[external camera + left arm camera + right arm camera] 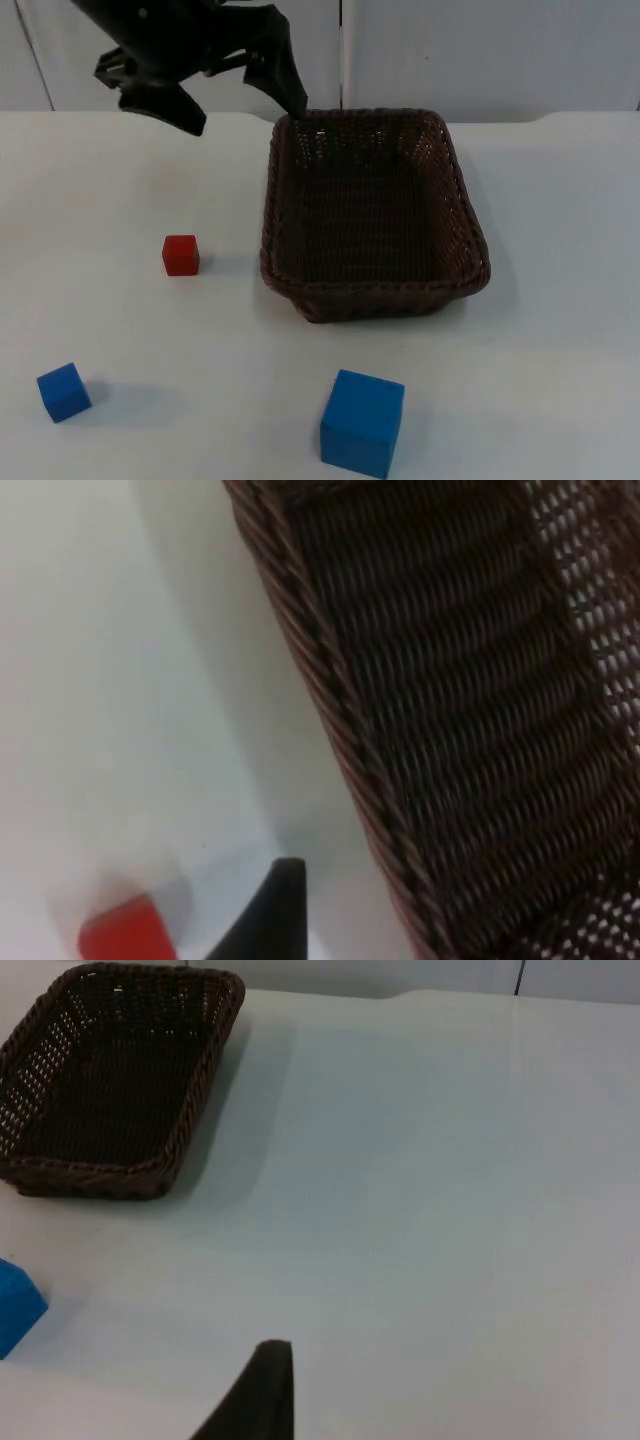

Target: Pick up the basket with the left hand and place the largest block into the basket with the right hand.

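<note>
We find the task at an early stage, with neither of its two steps completed. Starting at the left of the bench, a small blue block (64, 392) lies near the front edge and a small red block (181, 254) sits further back, both well apart from everything else. Above and behind the red block, the left gripper (248, 102) has its fingers spread wide, one fingertip touching or just short of the far left corner of the basket's rim, the other out over bare bench; nothing is pinched. The brown wicker basket (372, 210) rests flat on the bench and holds nothing. In front of it, near the bench's front edge, stands the largest blue block (362, 422), untouched. The right arm waits; a fingertip of the right gripper (262, 1385) hangs over bare bench to the right of the basket, and we cannot tell its state. Outstanding, in our judgement: seizing and lifting the basket, then collecting and depositing the block. The bench (560, 380) is plain white and meets a grey partition wall (500, 50) behind.
</note>
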`<act>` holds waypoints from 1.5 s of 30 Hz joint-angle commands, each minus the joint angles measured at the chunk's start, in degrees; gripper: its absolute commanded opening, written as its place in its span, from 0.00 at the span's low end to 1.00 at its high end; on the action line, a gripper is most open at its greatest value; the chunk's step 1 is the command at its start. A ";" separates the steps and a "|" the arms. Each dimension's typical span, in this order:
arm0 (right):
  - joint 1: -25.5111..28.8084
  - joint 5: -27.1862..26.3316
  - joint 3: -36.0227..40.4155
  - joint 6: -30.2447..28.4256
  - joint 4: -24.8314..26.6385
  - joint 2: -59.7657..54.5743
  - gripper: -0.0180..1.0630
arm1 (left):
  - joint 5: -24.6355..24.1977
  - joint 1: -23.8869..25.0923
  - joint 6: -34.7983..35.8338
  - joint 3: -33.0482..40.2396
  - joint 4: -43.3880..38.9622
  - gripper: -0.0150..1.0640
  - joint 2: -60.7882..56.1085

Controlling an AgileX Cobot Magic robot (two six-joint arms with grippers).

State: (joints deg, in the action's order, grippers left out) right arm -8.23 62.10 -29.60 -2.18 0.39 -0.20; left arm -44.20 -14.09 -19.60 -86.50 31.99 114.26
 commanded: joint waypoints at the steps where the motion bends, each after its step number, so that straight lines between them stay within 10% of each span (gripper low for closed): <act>1: 0.45 -0.27 0.05 0.21 -0.08 0.20 0.98 | -1.57 -0.24 1.34 -2.62 0.52 0.99 2.15; 18: 0.45 -0.27 0.05 0.21 -0.08 0.20 0.98 | -10.44 -3.41 9.77 -23.26 -2.55 0.99 23.47; 32: 0.45 -0.27 0.05 0.21 -0.08 0.20 0.98 | -10.14 -3.80 10.89 -24.01 -2.73 0.95 27.32; 45: 0.45 -0.27 0.05 0.21 -0.08 0.20 0.98 | -10.97 -3.80 12.42 -24.01 -2.89 0.28 27.31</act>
State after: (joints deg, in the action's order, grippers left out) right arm -8.23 62.10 -29.60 -1.79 0.39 -0.20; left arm -54.65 -17.61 -7.64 -110.15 28.90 141.75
